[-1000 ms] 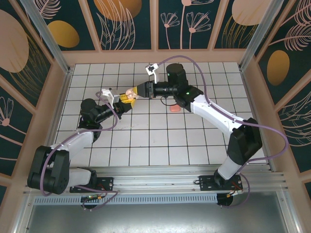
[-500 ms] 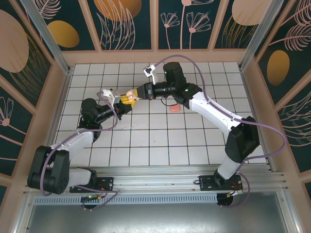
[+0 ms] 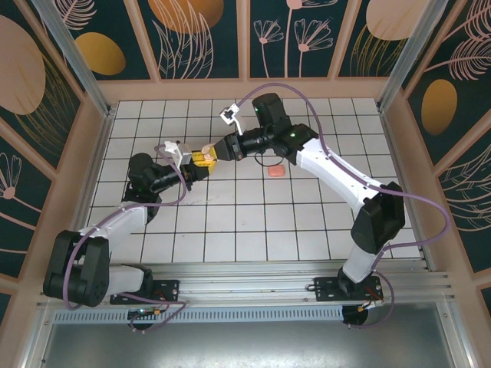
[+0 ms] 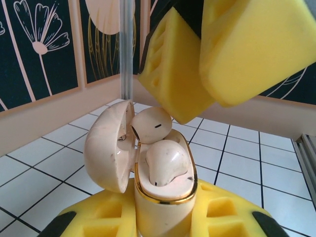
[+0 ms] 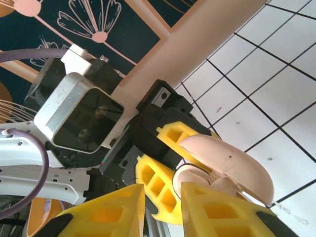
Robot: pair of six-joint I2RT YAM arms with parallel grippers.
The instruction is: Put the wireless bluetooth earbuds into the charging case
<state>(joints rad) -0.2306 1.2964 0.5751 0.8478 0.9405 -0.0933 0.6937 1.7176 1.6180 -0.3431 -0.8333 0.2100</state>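
Spotting one cream earbud [image 4: 165,162] bedded in the nearer well of the charging case [image 4: 163,200], and catching the other [image 4: 150,124] perched at the far well, tilted against the open lid [image 4: 106,150], not fully down. Hovering just above it with the right gripper [image 5: 163,195], plainly the one placed for the push. Showing only a narrow gap between those yellow pads [image 4: 247,49]; cannot tell whether pinching the bud or merely touching it. Clamping the case upright from the side with the left gripper [image 4: 163,219], squeezed onto its body. Probably calls for a short press down along the case's long axis.
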